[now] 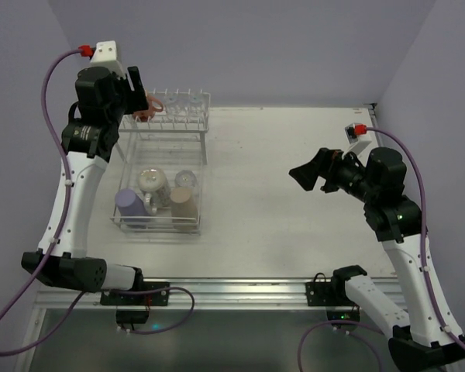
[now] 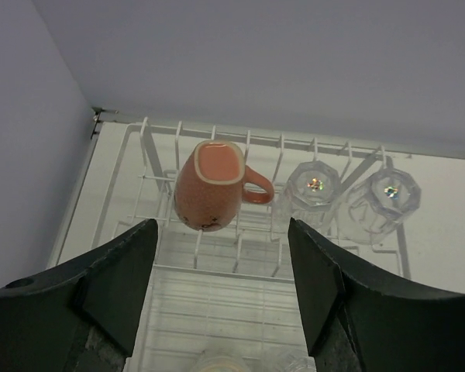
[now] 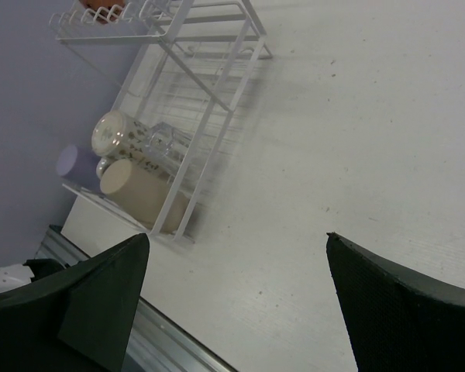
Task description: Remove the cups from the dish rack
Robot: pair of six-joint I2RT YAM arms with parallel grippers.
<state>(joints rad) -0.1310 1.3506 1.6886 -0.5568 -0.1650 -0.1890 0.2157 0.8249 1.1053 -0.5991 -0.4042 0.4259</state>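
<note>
The white wire dish rack [image 1: 204,139] stands at the table's left. A salmon-pink mug [image 2: 209,186] hangs upside down on the prongs of its upper shelf, with two clear glasses [image 2: 313,186] [image 2: 389,194] to its right. In the lower basket are a lavender cup [image 1: 129,203], a tan tumbler [image 1: 184,203], a pale patterned mug [image 1: 150,181] and a small clear glass [image 1: 186,178]. My left gripper [image 1: 139,97] is open and empty, just in front of and above the pink mug, which sits between its fingers in the wrist view. My right gripper [image 1: 308,169] is open and empty over the bare table at the right.
The rack stands close to the left wall and the back wall. The right wrist view shows the tan tumbler [image 3: 139,190] and the patterned mug [image 3: 124,133] behind the rack's wires [image 3: 209,116], with the table's metal front rail [image 3: 170,341] below.
</note>
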